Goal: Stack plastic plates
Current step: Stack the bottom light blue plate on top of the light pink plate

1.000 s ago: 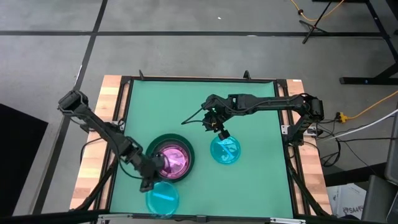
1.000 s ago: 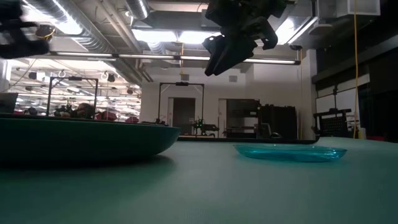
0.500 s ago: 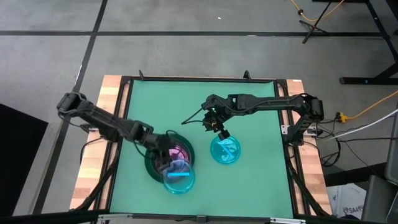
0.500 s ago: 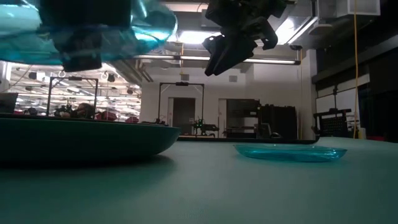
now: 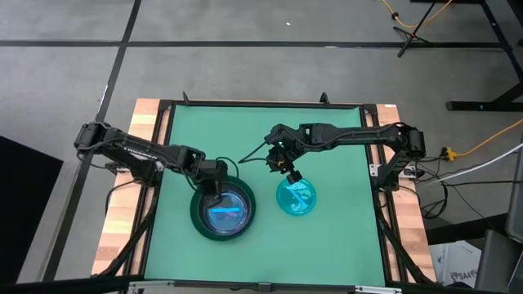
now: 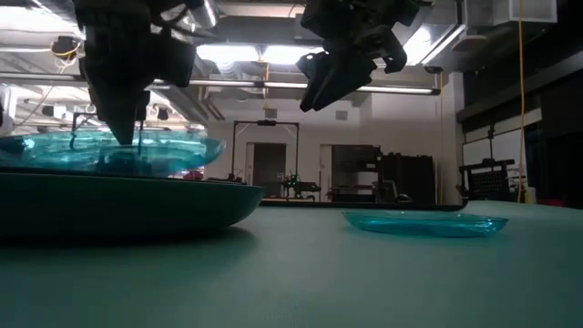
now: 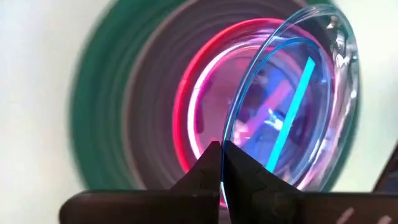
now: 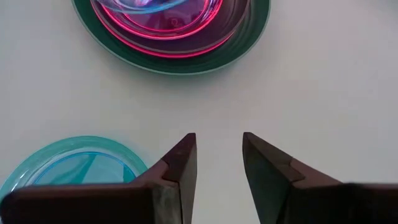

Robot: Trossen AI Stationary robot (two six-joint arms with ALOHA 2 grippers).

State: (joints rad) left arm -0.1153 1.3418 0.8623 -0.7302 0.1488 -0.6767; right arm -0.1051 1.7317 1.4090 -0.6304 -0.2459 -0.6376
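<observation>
A large dark green plate [image 5: 198,222] rests flat on the green table, with pink plates [image 7: 205,93] nested in it. Right over this stack hangs a translucent cyan plate [image 5: 229,214], with my left gripper [image 5: 214,194] shut on it. A second cyan plate [image 5: 295,197] lies flat on the table to the right. Above its far edge my right gripper [image 5: 288,170] hovers open, with nothing between its fingers [image 8: 186,162]. My left gripper pinches the cyan plate's rim [image 7: 225,146] between its two fingers, on the plate's far left side. The fingers come steeply from above. The plate [image 6: 100,150] sits about level, low over the stack. I cannot tell whether it touches the pink plates.
The table has a black frame and wooden side boards [image 5: 122,220]. Free green surface lies at the far side and between the stack and the right cyan plate. The room beyond the table shows in the low view.
My left gripper has carried the cyan plate from the table's near edge toward the far side and right, turning as it went. The plate now hangs over the green and pink stack. My right gripper has kept still.
</observation>
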